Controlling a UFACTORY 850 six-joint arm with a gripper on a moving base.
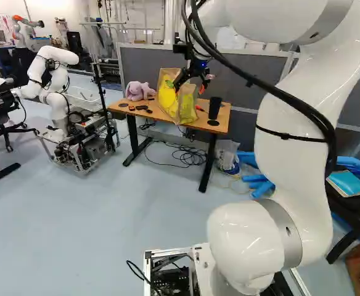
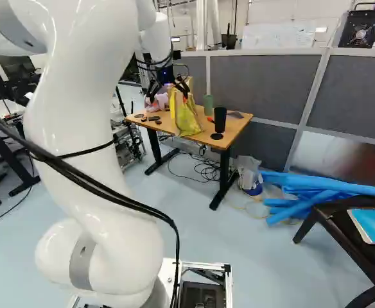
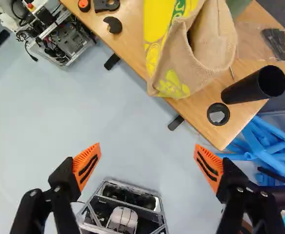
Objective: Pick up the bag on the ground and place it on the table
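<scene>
your bag (image 3: 201, 63) is on the table (image 3: 236, 111), so as far as these views show, the pick and the place both look done. it sits near the table's edge, beside the black cup (image 3: 252, 87), with one corner seeming to poke out past the edge. your gripper (image 3: 147, 147) stands spread wide, apart from the bag, with nothing pinched. what's left is probably bringing the arm back down to the bag's side, between it and the cup, without nudging the bag off
</scene>
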